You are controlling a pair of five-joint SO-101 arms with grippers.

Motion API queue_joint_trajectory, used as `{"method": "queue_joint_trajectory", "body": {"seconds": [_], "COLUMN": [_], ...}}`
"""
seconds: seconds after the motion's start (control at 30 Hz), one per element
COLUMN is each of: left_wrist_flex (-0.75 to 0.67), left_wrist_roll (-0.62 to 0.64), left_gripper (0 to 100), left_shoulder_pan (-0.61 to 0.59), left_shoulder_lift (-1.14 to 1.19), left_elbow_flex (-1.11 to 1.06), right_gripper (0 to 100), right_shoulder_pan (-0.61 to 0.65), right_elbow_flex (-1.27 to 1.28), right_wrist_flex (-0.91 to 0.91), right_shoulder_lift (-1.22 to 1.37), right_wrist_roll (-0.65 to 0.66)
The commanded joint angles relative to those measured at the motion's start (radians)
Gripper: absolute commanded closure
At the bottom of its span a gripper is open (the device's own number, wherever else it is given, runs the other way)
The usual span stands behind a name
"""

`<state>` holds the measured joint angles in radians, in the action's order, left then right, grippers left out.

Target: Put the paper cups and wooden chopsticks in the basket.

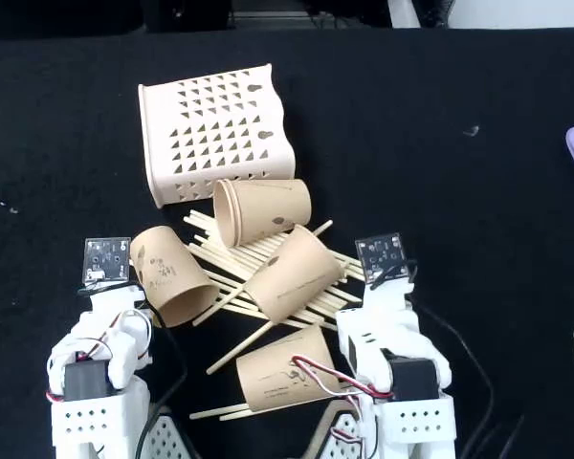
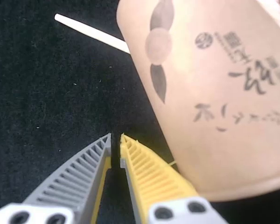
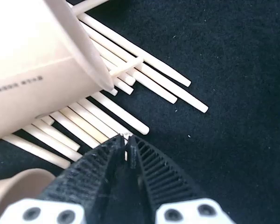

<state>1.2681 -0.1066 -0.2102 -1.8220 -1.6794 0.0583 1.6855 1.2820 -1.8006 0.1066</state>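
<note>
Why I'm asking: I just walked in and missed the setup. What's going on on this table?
Nothing is held yet. Four paper cups lie on their sides over a scatter of wooden chopsticks on the black table, and the basket lies tipped over behind them. The left gripper sits shut beside the leftmost paper cup. The right gripper, also shut, hangs above chopstick ends.

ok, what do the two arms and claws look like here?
Left arm and right arm are white printed shells with black servos, red, white and black wires, and a small dark square board at each wrist. Left claw: one grey finger, one yellow, both ribbed. Right claw: both fingers black and ribbed. Each has a white mount with screw holes.
</note>
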Motion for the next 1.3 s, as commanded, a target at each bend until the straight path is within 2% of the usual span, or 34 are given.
{"method": "queue_joint_trajectory", "body": {"seconds": [0.0, 0.8, 1.0, 1.1, 1.2, 1.27], "left_wrist_flex": [0.002, 0.008, 0.006, -0.008, -0.118, -0.209], "left_wrist_roll": [0.0, -0.008, -0.02, -0.167, -0.374, -0.437], "left_gripper": [96, 95, 95, 95, 95, 95], "left_shoulder_pan": [-0.004, -0.015, -0.236, -0.397, -0.518, -0.561], "left_shoulder_lift": [-0.008, -0.008, -0.008, -0.008, -0.008, -0.008], "left_elbow_flex": [-0.019, -0.019, 0.065, 0.137, 0.173, 0.18], "right_gripper": [97.3, 97.0, 96.9, 96.9, 96.9, 96.9], "right_shoulder_pan": [-0.011, -0.008, -0.011, -0.011, -0.012, -0.012], "right_elbow_flex": [-0.001, -0.001, -0.001, -0.001, -0.005, -0.013], "right_wrist_flex": [0.017, 0.025, -0.052, -0.123, -0.222, -0.284], "right_shoulder_lift": [-0.093, -0.094, -0.094, -0.094, -0.093, -0.093], "right_wrist_roll": [0.002, 0.005, 0.005, 0.005, 0.006, 0.008]}}
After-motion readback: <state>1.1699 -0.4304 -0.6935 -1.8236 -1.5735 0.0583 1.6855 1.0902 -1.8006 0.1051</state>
